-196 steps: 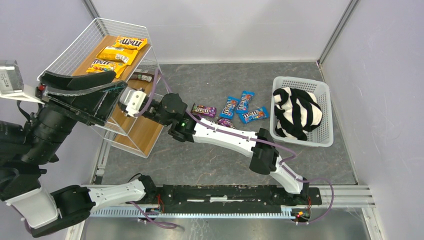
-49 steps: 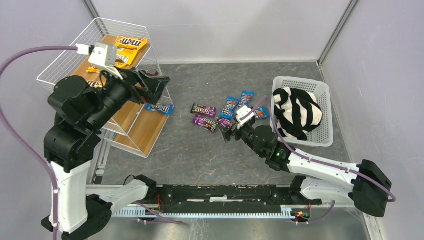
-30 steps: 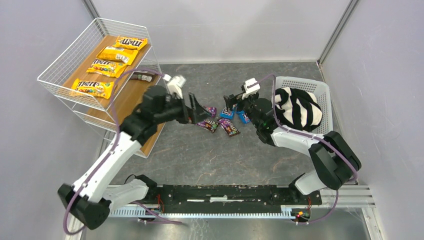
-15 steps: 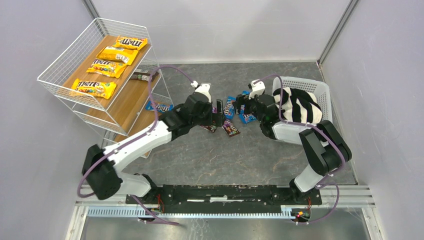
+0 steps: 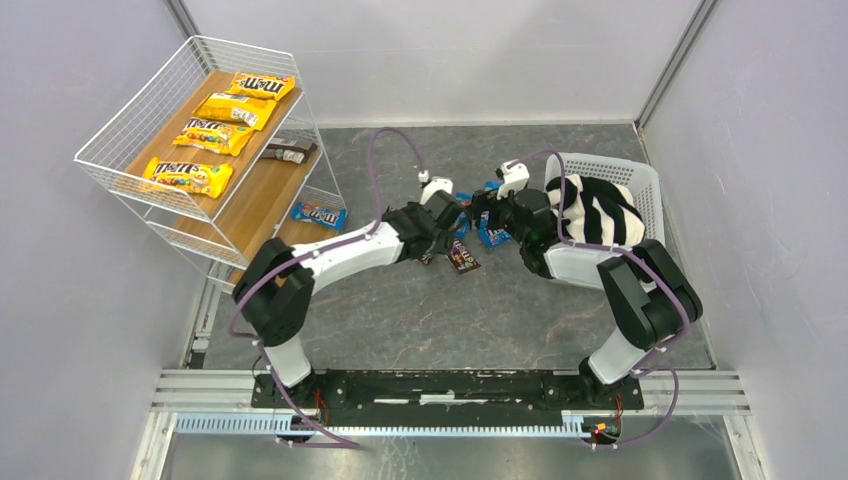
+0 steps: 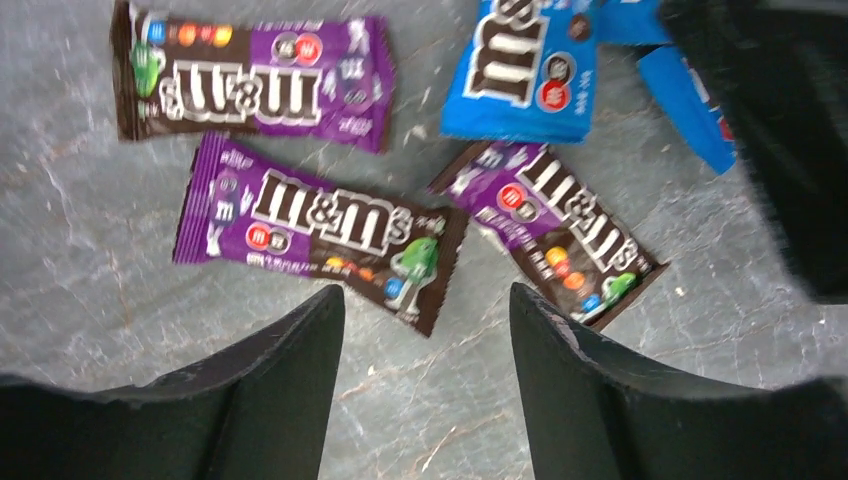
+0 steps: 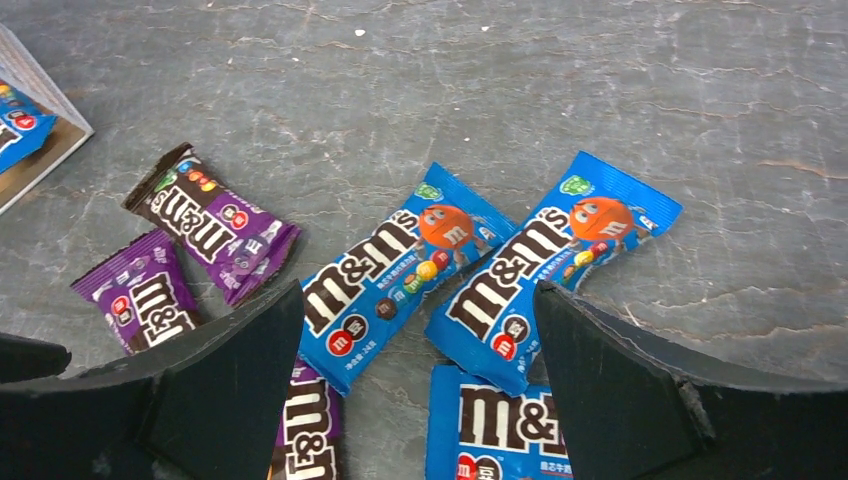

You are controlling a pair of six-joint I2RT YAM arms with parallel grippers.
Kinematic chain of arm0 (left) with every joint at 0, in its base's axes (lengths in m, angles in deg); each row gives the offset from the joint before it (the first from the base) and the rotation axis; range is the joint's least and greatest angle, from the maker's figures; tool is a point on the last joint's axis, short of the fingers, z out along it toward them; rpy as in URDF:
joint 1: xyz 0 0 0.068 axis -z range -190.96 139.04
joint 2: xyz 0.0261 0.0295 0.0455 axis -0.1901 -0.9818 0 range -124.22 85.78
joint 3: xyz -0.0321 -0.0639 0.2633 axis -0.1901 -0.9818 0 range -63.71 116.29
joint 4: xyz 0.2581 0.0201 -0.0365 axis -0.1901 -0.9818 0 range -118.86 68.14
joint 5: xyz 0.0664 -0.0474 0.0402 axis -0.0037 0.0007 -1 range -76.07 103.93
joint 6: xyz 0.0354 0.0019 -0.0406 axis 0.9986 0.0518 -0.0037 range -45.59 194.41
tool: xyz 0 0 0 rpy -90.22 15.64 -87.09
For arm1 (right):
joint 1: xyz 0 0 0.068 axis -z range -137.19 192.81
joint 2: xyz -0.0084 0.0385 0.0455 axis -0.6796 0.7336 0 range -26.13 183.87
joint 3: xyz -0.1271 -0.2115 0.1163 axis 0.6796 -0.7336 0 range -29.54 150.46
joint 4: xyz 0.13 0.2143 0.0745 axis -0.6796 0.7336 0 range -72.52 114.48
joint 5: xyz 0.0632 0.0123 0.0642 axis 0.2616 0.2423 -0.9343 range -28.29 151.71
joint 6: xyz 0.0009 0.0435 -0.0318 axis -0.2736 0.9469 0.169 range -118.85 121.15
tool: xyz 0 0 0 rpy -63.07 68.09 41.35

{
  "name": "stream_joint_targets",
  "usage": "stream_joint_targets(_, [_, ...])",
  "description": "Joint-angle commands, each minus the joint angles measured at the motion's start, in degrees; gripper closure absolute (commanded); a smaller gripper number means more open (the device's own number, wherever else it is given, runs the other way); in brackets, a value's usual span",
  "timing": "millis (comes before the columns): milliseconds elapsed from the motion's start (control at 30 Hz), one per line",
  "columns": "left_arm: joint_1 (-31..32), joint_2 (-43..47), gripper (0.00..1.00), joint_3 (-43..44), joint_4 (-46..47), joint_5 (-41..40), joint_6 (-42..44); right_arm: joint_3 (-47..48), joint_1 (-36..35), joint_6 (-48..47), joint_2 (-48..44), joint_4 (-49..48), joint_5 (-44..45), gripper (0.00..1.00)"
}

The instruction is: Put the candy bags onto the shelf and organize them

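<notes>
The shelf (image 5: 250, 200) stands at the left with several yellow candy bags (image 5: 210, 133) on its top board, a dark one (image 5: 285, 153) on the middle board and a blue one (image 5: 320, 213) lower down. Loose bags lie mid-table. My left gripper (image 5: 443, 238) hovers open just above the purple bags (image 6: 315, 230) (image 6: 565, 225) (image 6: 250, 75), nothing between its fingers (image 6: 300, 350). My right gripper (image 5: 484, 215) is open over the blue bags (image 7: 400, 270) (image 7: 545, 265) (image 7: 500, 425), its fingers (image 7: 600, 360) straddling them.
A white lattice basket (image 5: 634, 175) holding a striped cloth (image 5: 600, 220) sits right of the loose bags. The two grippers are close together, and the right one shows as a dark mass (image 6: 780, 130) in the left wrist view. Grey walls enclose the table.
My left arm has swung from near the shelf to the purple bags at the table's middle, its jaws narrowing somewhat. The right gripper has moved down over the blue bags.
</notes>
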Motion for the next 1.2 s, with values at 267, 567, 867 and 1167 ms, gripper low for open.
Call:
stream_joint_targets(267, [8.07,-13.71,0.45,13.38,-9.29,-14.97,10.56,0.41,2.51,0.45,-1.53,0.74,2.71,0.08])
stream_joint_targets(567, [10.26,-18.67,0.44,16.48,-12.39,-20.27,13.36,-0.17,2.76,-1.17,-2.58,1.22,4.82,0.02])
stream_joint_targets(867, [10.32,-20.26,0.53,15.23,-12.11,-21.58,14.33,1.24,2.80,-2.64,-1.71,2.54,6.47,0.02])
stream_joint_targets(1167, [10.33,-22.09,0.59,13.78,-9.64,-22.76,14.82,1.20,2.81,-1.79,-1.02,1.00,3.02,0.02])
